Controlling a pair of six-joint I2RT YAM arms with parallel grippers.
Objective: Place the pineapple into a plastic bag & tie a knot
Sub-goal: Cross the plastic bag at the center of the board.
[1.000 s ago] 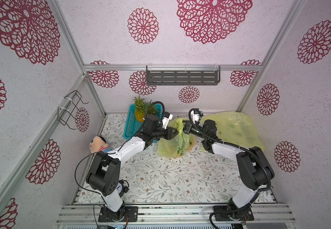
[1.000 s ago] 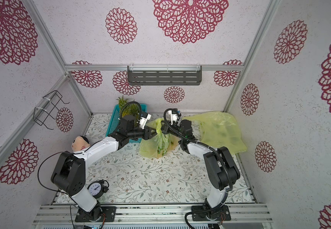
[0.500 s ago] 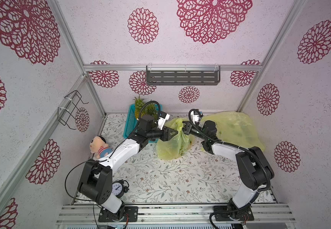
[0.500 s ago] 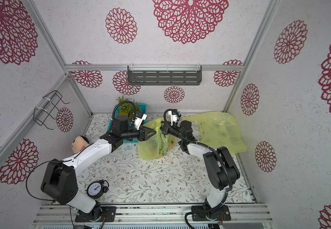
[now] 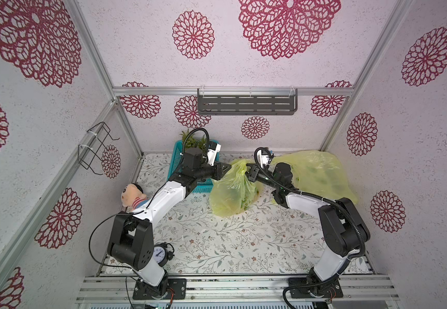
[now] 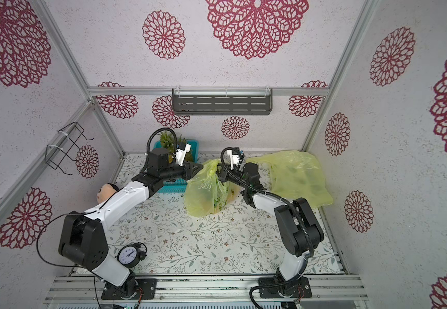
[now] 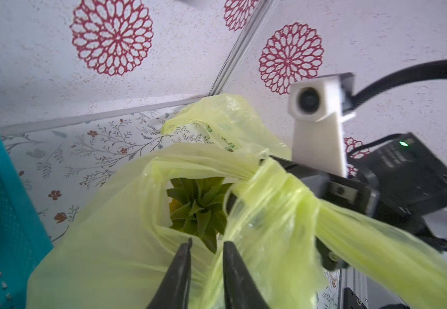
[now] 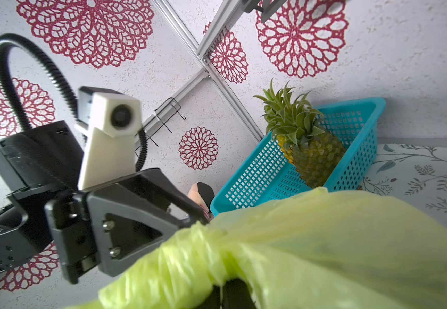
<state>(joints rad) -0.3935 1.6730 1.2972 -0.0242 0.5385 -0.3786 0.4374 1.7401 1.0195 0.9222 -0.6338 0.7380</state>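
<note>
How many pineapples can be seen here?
2. One pineapple leans in the blue basket; another pineapple is inside the middle yellow bag. More may hide in the far yellow bag.

The floral-print table [image 5: 217,240] carries a yellow plastic bag [image 5: 230,192] standing near its middle. A teal basket [image 5: 202,188] sits just left of that bag, and a second yellow bag [image 5: 318,171] lies to its right, toward the rear. A doll [image 5: 132,196] and an alarm clock [image 5: 160,254] sit well to its left.

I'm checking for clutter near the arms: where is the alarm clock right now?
In both top views the alarm clock stands on the table near its front edge, on the robot's left side, just beside the left arm's lower joint.
</note>
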